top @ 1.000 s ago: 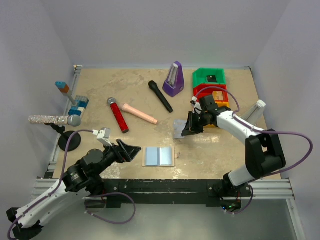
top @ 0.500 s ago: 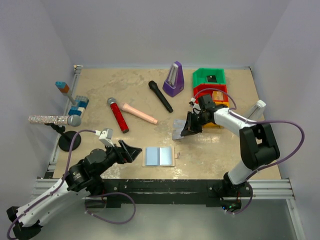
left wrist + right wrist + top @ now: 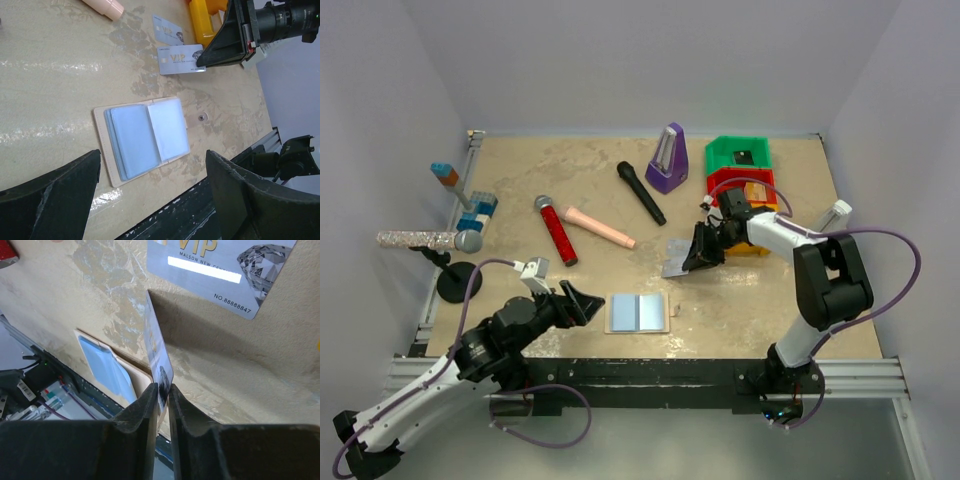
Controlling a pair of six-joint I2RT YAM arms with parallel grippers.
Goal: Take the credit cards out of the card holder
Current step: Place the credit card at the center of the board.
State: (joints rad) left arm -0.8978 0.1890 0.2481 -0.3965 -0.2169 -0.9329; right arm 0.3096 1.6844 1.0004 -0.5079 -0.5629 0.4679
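The right gripper (image 3: 162,390) clamped a card (image 3: 156,340) by one short end, its long axis running straight out from the jaws alongside a second card (image 3: 220,265) lying flat, while the left gripper (image 3: 152,167), jaws wide apart, hung just left of the holder (image 3: 135,142), open flat near the table (image 3: 60,60) edge.

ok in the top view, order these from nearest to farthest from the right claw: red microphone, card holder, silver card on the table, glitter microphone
1. silver card, just beside the right claw
2. card holder, front centre
3. red microphone, left of centre
4. glitter microphone, far left edge
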